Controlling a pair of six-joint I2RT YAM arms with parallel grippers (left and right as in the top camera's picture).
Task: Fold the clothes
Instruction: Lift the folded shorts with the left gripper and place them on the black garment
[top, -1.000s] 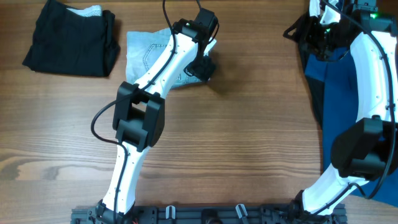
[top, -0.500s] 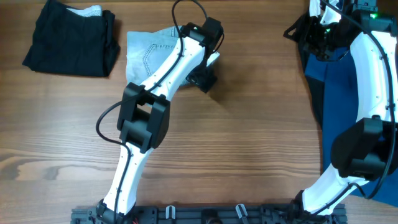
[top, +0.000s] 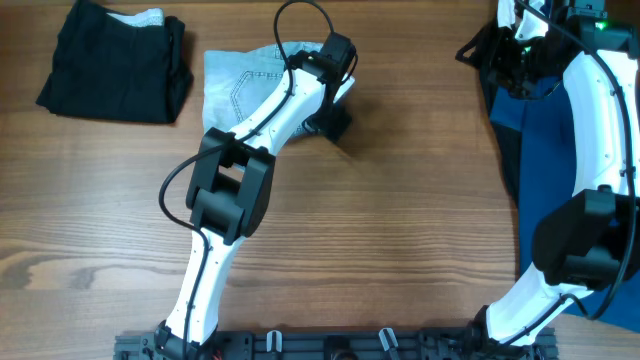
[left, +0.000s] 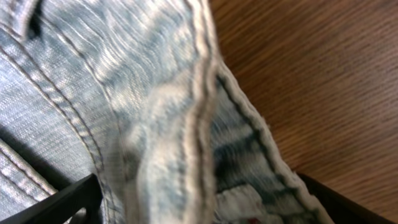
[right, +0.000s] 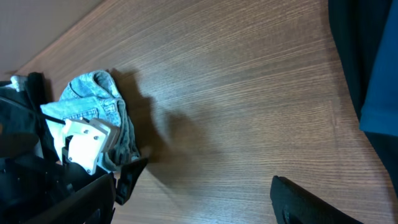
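Shifted slightly right: my left gripper (top: 330, 120), open around the pants' (top: 235, 85) edge. Pants: faded light-blue denim, bunched, seams stitched. Right gripper (top: 502, 58): fingers spread wide.

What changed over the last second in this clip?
The left gripper shifted a little right and toward the base, and the right edge of the denim pants drew in under its arm; denim lies between its jaws, not yet gripped. The right gripper, black garment and navy cloth stayed put.

Faded light-blue pants (top: 236, 86); navy cloth (top: 530, 130)
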